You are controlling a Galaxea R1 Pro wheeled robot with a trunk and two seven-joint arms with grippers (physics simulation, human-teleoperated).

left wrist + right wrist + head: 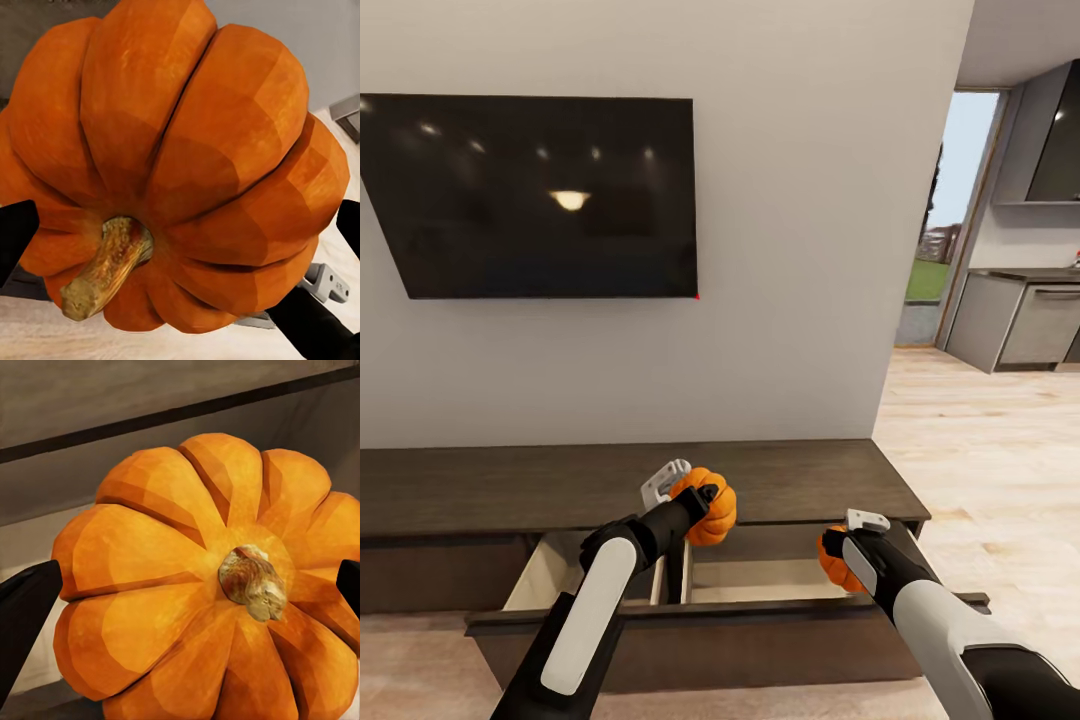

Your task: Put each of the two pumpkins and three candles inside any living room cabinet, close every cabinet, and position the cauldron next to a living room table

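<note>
Claws: left claw (698, 500) and right claw (838, 556) each clamping a pumpkin, fingers closed on its ribs.
Cabinet (660, 480): drawer standing open at its right end.
Left pumpkin (708, 507): hanging over the divider.
Right pumpkin (834, 563): hovering at the drawer's right end.
Handling: looking light, rigid, smooth; gripping across the ribbed sides.

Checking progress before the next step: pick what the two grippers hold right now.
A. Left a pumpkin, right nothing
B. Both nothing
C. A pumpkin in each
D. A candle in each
C: the left gripper clamps one pumpkin, the right gripper the other pumpkin, over the open drawer.
</note>
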